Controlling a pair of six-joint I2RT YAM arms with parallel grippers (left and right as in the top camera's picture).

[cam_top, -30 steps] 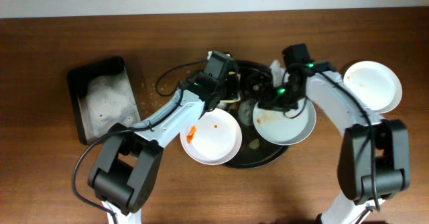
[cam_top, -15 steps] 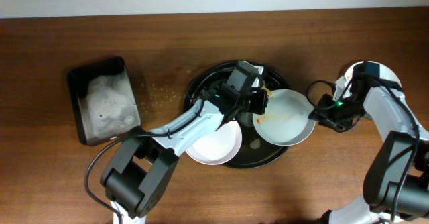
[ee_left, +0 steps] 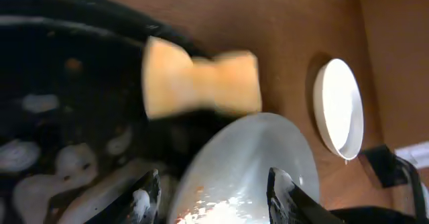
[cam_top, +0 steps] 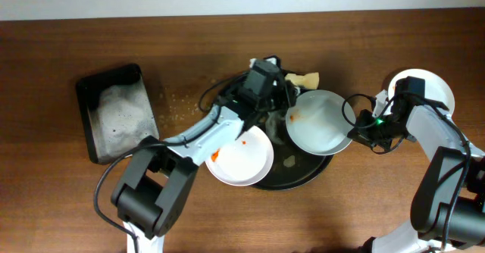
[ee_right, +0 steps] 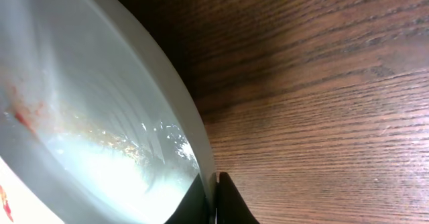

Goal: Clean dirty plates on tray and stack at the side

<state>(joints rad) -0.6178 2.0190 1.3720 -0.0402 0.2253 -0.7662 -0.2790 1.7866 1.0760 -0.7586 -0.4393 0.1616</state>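
A: Where are the 3 plates?

B: The near plate, with an orange-red smear on its left side, lies on the near left part of the round tray. The held plate overlaps the tray's right part and carries a smear near its left rim. The side plate sits on the table at the far right, well apart from the tray.

A: And the 2 grippers?

B: The right gripper is clamped on the right rim of the held plate. The left gripper hangs over the tray's far side with its foam-flecked fingers apart, nothing between them.

A: Anything else?

B: A yellow sponge lies at the tray's far rim. A rectangular black tray holding foam sits far left.
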